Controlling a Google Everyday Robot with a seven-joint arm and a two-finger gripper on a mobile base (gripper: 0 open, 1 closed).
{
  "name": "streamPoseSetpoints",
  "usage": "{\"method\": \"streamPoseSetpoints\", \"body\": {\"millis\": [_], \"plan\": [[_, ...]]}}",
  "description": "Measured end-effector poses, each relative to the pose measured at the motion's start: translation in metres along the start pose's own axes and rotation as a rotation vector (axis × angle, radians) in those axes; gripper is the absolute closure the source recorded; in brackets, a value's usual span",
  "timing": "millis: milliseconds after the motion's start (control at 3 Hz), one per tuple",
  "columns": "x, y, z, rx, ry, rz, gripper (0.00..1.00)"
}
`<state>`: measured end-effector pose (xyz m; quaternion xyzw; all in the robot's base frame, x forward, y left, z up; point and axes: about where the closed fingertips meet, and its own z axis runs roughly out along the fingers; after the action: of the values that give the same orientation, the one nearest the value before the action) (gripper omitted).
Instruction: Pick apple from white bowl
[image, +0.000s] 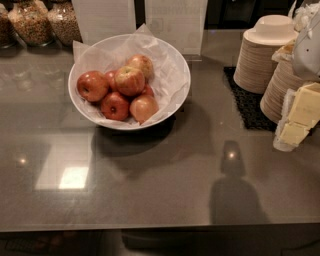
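The white bowl (183, 75), wide, shallow and lined with crinkled white paper, stands on the grey counter at the back left of centre. Several apples are piled in it. The apple (130, 80), red streaked over yellow with a yellow-green patch at its stem dimple, lies on top of the pile in the middle. Deep red apples (92, 86) lie to its left and front, and paler ones (144, 108) to its front right and back. My gripper (298, 120), with yellowish pads, hangs at the right edge of the view, well to the right of the bowl and apart from it.
Two stacks of beige disposable bowls (262, 55) stand on a black mat (247, 105) at the back right, just behind my gripper. Glass jars of cereal (30, 22) stand at the back left. Upright sign holders (175, 22) stand behind the bowl. The counter's front edge (150, 227) runs along the bottom.
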<state>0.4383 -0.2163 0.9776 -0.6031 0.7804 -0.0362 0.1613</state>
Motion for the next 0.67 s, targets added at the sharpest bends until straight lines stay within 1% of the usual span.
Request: {"method": "streamPoseSetpoints", "body": {"millis": [333, 667], "plan": [[0.0, 0.0, 0.0, 0.0, 0.0, 0.0, 0.0], [-0.01, -0.024, 0.0, 0.003, -0.048, -0.045, 0.0]]}}
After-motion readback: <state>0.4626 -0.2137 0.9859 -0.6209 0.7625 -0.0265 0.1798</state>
